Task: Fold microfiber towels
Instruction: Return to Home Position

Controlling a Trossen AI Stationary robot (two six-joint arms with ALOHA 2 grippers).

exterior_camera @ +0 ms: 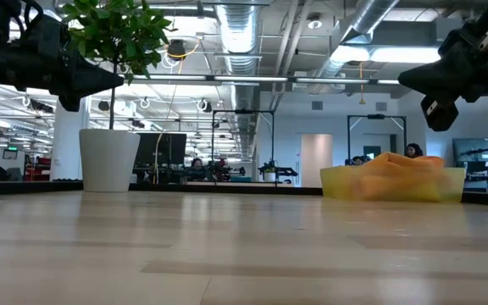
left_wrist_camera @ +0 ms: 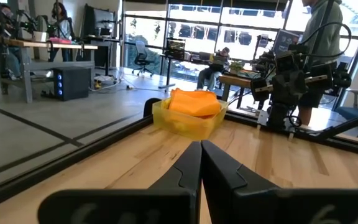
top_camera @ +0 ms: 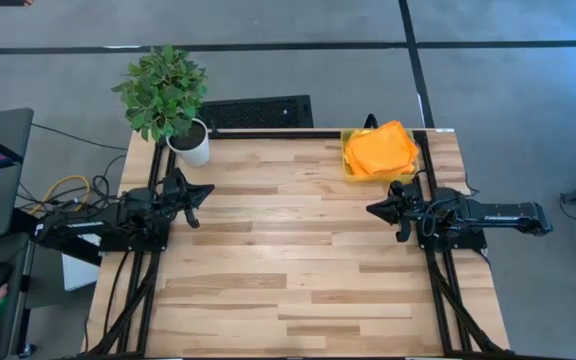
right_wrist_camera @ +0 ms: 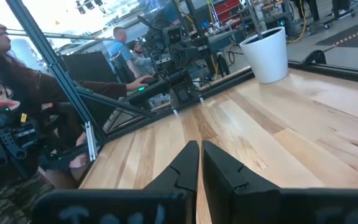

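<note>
1. Plainly found the towels piled in the bin at the table's far right corner, orange on top.
2. Judged the pile proud of the rim: could have slid out or come unfolded if the right arm swung near and clipped the bin.
3. Noted the right gripper just beside the bin, slightly open on nothing, arm level and pointing inward.
4. Saw the left gripper closed and likewise empty near the pot, facing it across the table.
</note>
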